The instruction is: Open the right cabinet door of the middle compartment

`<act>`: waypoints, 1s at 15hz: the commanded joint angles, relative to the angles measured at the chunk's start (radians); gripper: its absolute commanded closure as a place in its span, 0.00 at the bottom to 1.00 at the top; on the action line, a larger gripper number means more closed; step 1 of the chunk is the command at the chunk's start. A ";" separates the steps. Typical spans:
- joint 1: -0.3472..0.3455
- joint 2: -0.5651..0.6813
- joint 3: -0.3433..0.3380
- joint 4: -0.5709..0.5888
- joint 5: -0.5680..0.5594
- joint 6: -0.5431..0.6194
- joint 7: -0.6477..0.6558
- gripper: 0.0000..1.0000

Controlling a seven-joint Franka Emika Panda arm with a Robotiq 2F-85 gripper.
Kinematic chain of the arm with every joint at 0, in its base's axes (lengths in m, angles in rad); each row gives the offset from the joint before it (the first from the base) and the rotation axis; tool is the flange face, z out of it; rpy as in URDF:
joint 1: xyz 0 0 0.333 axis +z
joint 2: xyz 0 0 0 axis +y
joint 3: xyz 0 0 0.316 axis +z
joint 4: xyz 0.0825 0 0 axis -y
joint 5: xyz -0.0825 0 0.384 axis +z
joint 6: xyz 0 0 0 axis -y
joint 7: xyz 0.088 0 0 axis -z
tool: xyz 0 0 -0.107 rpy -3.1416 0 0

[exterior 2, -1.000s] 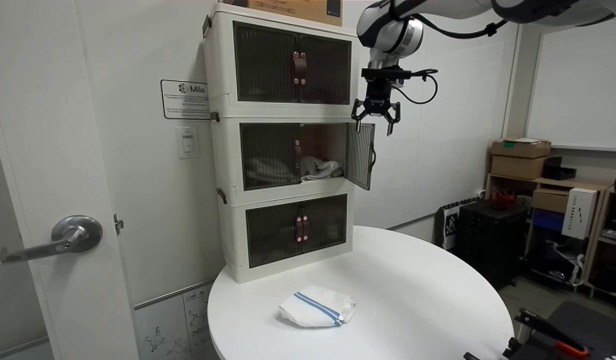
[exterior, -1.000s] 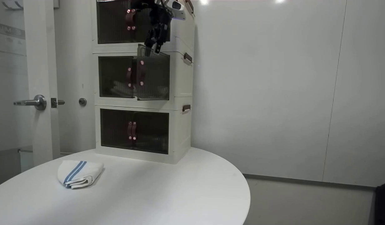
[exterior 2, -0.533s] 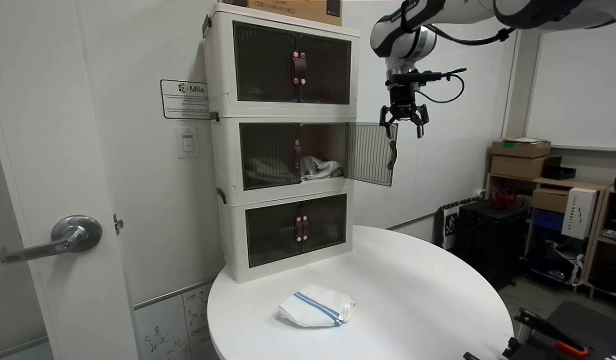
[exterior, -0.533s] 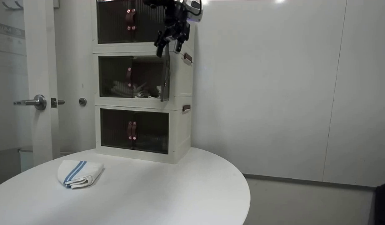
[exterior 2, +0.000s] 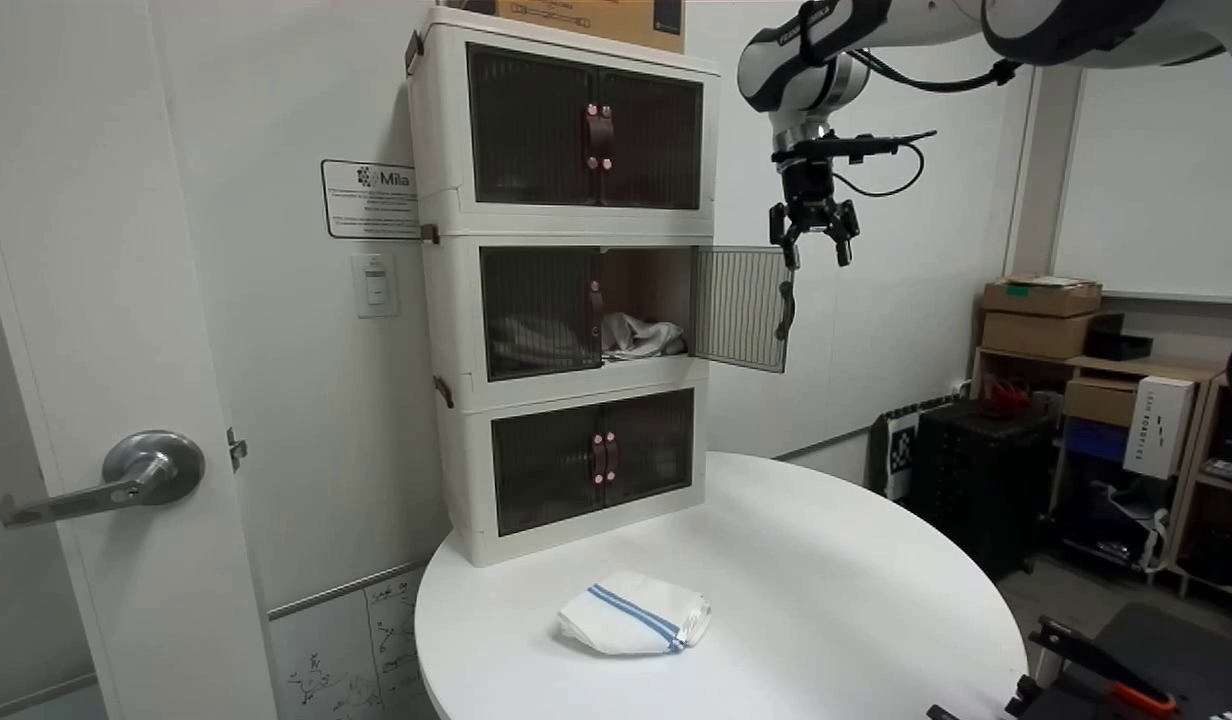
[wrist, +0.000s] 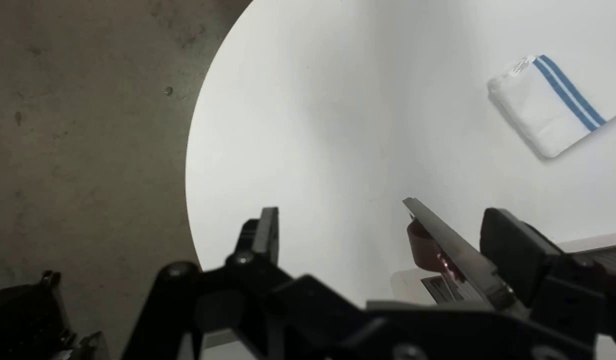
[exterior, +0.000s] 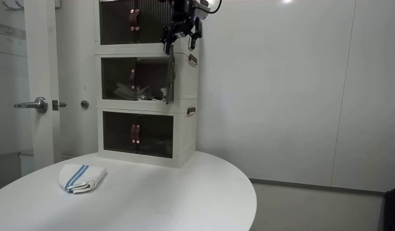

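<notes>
The middle compartment (exterior: 188, 81) (exterior 2: 454, 320) is the white centre tier of the stack. Its right cabinet door (exterior: 170, 78) (exterior 2: 741, 305) is a tinted panel swung wide open, standing out from the front. Its dark red strap handle is on the outer face. My gripper (exterior: 179, 50) (exterior 2: 818, 264) is open and empty at the door's top free corner. In the wrist view my open gripper (wrist: 380, 215) has the door's top edge (wrist: 453, 240) between its fingers, close to the right-hand finger. I cannot tell whether they touch. The left twin door (exterior 2: 541, 310) is shut.
Grey-white cloth (exterior 2: 636, 335) lies inside the middle compartment. The top tier (exterior 2: 586, 220) and bottom tier (exterior 2: 576, 535) have shut doors. The stack stands on a round white table (exterior: 172, 199) with a folded blue-striped towel (exterior: 82, 178). A wall is beside the stack.
The right door has swung from partly open to wide open, mostly in the first half second. My gripper moved outward with it, turning clearly as it went.
</notes>
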 commanded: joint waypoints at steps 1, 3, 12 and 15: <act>0.006 -0.010 0.037 0.012 0.028 0.013 -0.088 0.00; 0.013 -0.029 0.069 -0.006 0.055 0.031 -0.120 0.00; 0.044 -0.150 0.154 -0.059 0.220 0.050 -0.010 0.00; 0.062 -0.202 0.158 -0.079 0.220 0.063 0.067 0.00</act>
